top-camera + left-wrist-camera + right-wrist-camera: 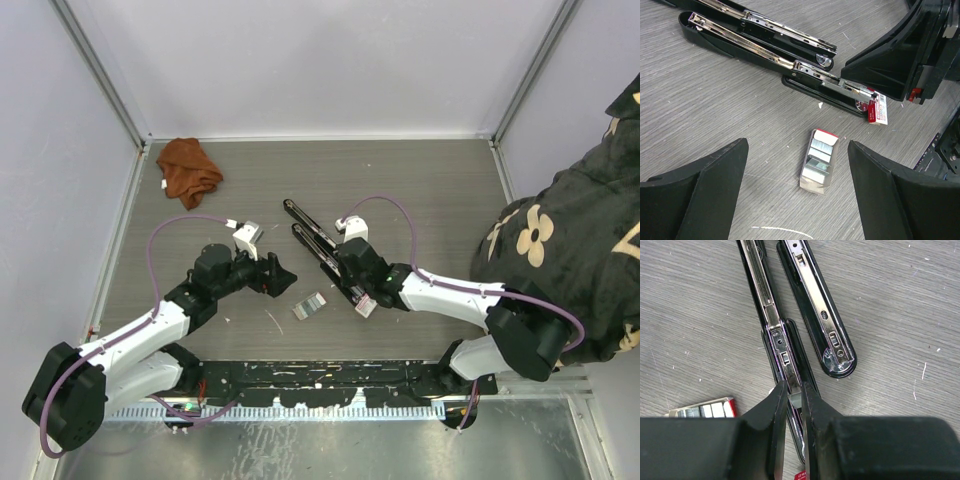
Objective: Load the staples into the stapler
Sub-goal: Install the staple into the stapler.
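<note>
A crumpled rust-brown cloth (190, 170) lies at the far left of the grey wood-grain table (420, 190). The left gripper (797, 145) hovers with fingers spread wide above a tiny grey tray (812, 186) holding silvery-grey staple strips (821, 149), apart from the long black-and-chrome stapler (322, 252), which lies opened. The right gripper (794, 387) has its fingers drawn narrow on a pale grey piece (795, 400) at the stapler's metal channel; staple strip or rail part, I cannot tell. A small red-and-white box (879, 107) touches the stapler's near end.
</note>
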### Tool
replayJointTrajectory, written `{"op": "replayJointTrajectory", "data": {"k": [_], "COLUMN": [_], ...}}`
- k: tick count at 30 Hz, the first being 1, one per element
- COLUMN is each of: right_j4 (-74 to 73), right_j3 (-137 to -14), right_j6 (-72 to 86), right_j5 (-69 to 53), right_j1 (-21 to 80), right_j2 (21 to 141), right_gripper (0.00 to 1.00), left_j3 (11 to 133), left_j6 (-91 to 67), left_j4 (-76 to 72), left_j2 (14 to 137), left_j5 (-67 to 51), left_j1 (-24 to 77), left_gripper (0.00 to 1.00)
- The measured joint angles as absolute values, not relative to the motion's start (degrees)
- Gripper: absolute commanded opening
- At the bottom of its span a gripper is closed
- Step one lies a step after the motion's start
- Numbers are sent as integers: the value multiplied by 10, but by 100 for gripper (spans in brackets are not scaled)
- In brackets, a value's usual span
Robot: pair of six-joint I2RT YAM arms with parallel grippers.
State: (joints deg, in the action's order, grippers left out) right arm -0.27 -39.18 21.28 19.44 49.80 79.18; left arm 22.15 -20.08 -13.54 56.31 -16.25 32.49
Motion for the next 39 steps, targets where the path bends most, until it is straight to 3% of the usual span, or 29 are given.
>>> {"op": "replayJointTrajectory", "data": {"k": [14,28,39], "right_j4": [-8,-31,-85], "right_j3": [-392,-400,-429], "right_j6": [209,202,222], "right_j5": [192,183,184], "right_j1": [502,504,504], "right_j2": [810,823,797], "right_gripper": [21,42,34], "left_j3": [220,220,208], "left_j6": [-201,-201,-201], "left_j4": [-135,-135,-142], "left_j2": [563,563,563], "left_j5": [-163,-162,-156], "left_j1": [325,325,325], "left_gripper": [83,83,83]}}
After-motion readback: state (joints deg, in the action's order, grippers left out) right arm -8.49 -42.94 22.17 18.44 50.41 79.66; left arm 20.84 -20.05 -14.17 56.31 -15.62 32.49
